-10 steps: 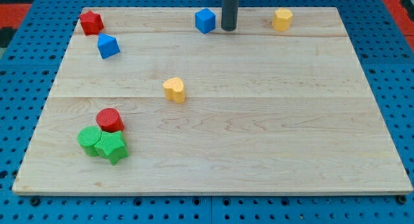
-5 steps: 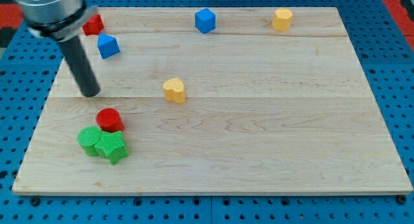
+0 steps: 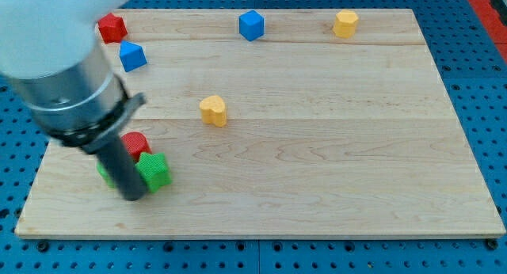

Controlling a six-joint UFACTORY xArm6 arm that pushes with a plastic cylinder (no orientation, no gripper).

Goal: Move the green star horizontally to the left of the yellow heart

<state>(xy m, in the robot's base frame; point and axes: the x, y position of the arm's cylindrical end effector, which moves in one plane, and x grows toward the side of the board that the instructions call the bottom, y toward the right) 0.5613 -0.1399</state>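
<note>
The green star (image 3: 154, 170) sits near the board's lower left, just below the red cylinder (image 3: 136, 143). My tip (image 3: 131, 196) is down at the star's lower left, touching or almost touching it. The rod hides most of a second green block (image 3: 102, 173) on the left. The yellow heart (image 3: 213, 110) stands up and to the right of the star, near the board's middle.
A red star (image 3: 112, 26) and a blue triangle (image 3: 132, 56) lie at the top left. A blue cube (image 3: 251, 24) and a yellow block (image 3: 345, 23) lie along the top edge. The arm's large grey body (image 3: 55, 60) covers the left side.
My tip swept from the top middle to the left side, then down to the green blocks. The green star has shifted a little to the right and up.
</note>
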